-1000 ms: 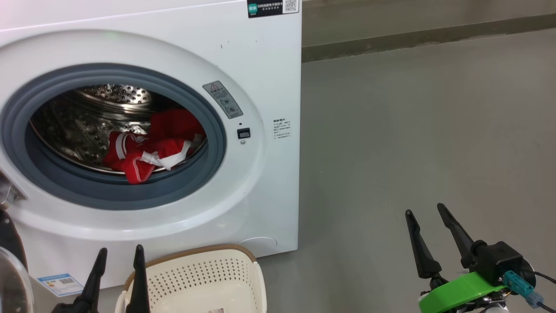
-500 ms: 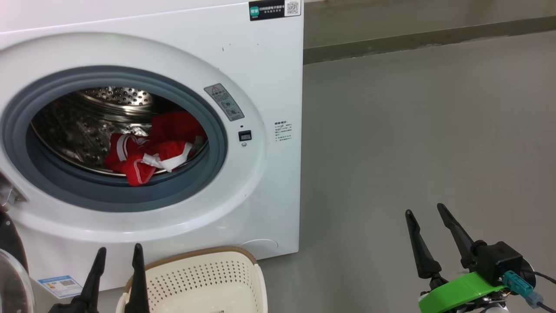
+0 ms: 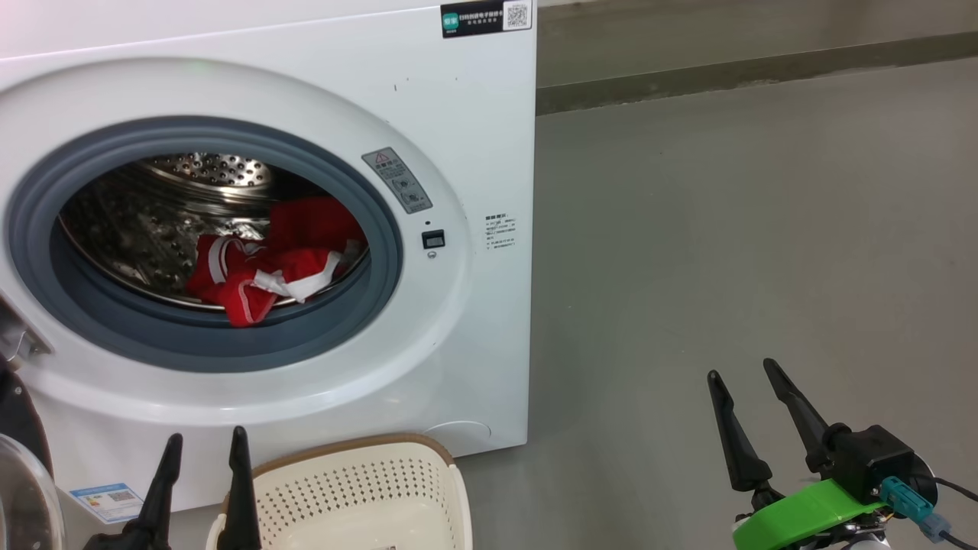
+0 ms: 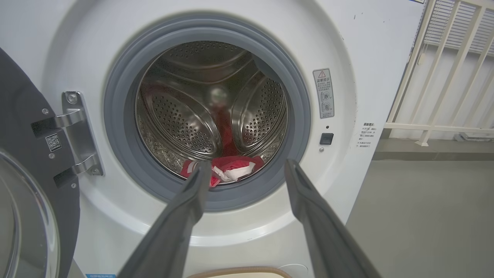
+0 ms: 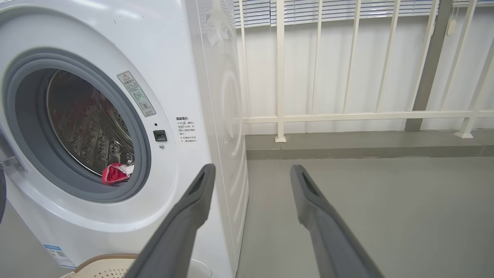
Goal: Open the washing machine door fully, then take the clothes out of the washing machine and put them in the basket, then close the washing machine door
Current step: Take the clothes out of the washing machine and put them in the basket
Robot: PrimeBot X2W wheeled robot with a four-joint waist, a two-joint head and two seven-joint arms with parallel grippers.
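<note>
Head view: washing machine point(image 3: 474, 153) stood front-on with its door point(image 3: 23, 489) swung open at the lower left edge, only part of the glass and black rim visible. Clothes point(image 3: 283, 260), red with white trim, lay in a heap at the bottom right of the drum point(image 3: 153, 221), inside the grey ring point(image 3: 382, 229). Basket point(image 3: 359, 441) sat on the floor point(image 3: 726, 229) just in front of the machine, below the opening; its inside was cut off by the frame edge. Left gripper point(image 3: 206, 434) was low, beside the basket's left end, fingers spread, nothing between them. Right gripper point(image 3: 743, 369) was over bare floor, well apart from the machine, fingers spread and empty, with a green bracket point(image 3: 802, 512) behind it. Left wrist view: fingers wide apart, framing the drum mouth, touching nothing; clothes at the drum's front lip, door and hinge point(image 4: 77, 135) at left, basket rim at the bottom edge. Right wrist view: fingers apart and empty, pointed past the machine's right corner toward floor and a white railing point(image 5: 279, 77); a bit of red clothes showed at the drum lip, basket at lower left.
</note>
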